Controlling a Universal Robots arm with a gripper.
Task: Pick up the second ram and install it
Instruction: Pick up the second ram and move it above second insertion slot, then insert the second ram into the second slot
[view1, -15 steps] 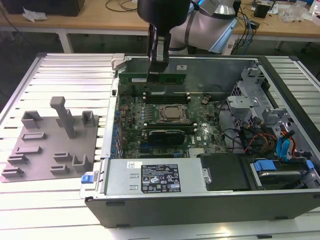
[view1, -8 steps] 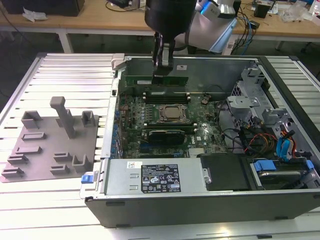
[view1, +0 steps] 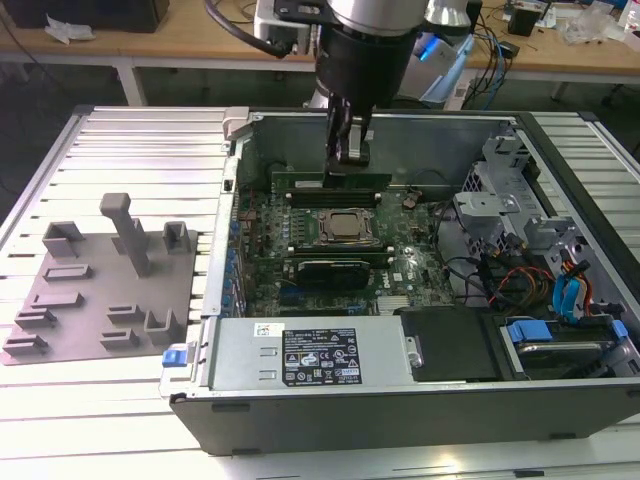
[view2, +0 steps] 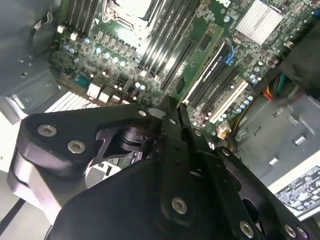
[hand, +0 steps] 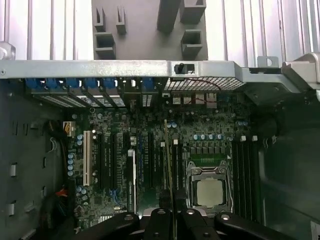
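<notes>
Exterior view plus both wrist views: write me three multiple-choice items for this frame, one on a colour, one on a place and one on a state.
1. What colour is the holder tray?
A grey
B blue
C red

2. Where is the gripper?
A above the holder tray
B above the motherboard, inside the open computer case
C resting on the holder tray

3. What state is the second ram in?
A lying on the holder tray
B held edge-on in the shut gripper
C lying flat on the motherboard

Answers:
1 A: the exterior view shows it grey.
2 B: the exterior view shows it within the case walls.
3 B: the first wrist view shows the thin stick running out from between the fingers.
</notes>
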